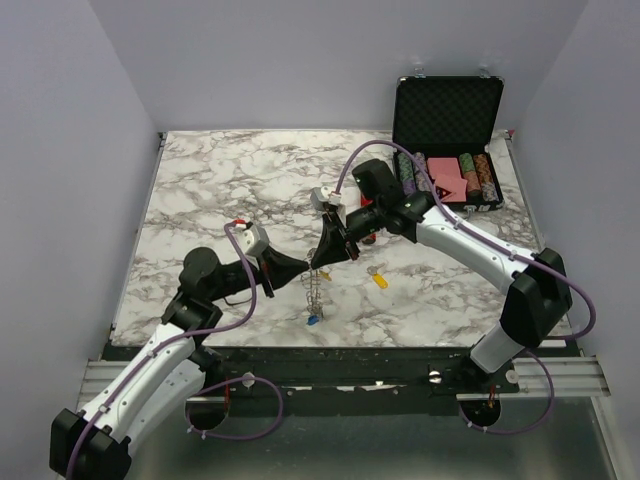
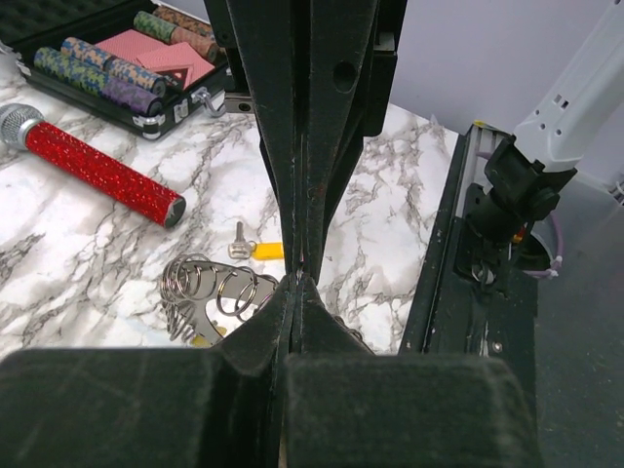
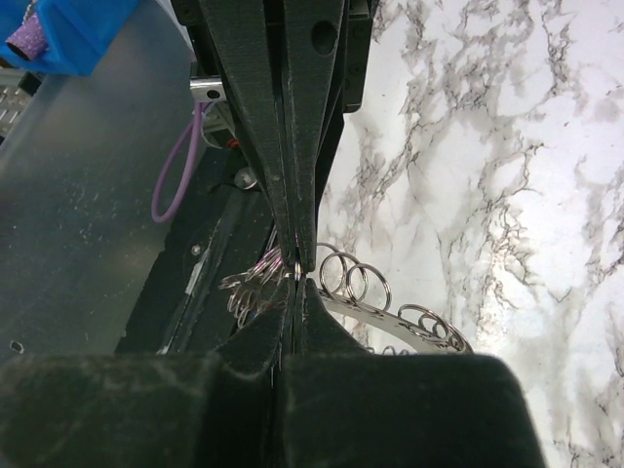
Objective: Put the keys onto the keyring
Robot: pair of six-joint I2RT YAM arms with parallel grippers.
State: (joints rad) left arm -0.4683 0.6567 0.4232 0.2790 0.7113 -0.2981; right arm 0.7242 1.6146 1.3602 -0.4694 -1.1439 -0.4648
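View from overhead: left gripper [image 1: 310, 268] and right gripper [image 1: 324, 260] meeting tip to tip above a marble table [image 1: 220, 190], both sets of jaws pressed fully closed. Hanging straight below the joined tips, the keyring [image 1: 315, 290], pinched at its top. At its bottom end, a blue key [image 1: 313, 320]; whether on the ring or lying on the marble beneath, not clear. To the right of the jaws and apart from them, a yellow key [image 1: 380, 281] flat on the table. Far beyond the right gripper, an open black case [image 1: 447, 110] holding poker chips [image 1: 406, 172].

Left wrist view: left gripper [image 2: 296, 288] rising from the bottom edge, jaws shut with no gap, clamped on the keyring wire. Right gripper [image 2: 301, 255] coming down from the top, likewise shut, nose to nose with it. Bunched just left of the tips, the keyring [image 2: 210, 288] and its wire loops. A little beyond those, the yellow key [image 2: 252, 251]. Well off to the left, a red cylinder [image 2: 97, 171] with a silver cap.

Right wrist view: right gripper [image 3: 295, 288] from the bottom, jaws closed tight on a thin bit of ring wire, left gripper [image 3: 296, 258] closed against it from above. Loops fanning to both sides of the tips, the keyring [image 3: 409, 327] band curving away to the right.
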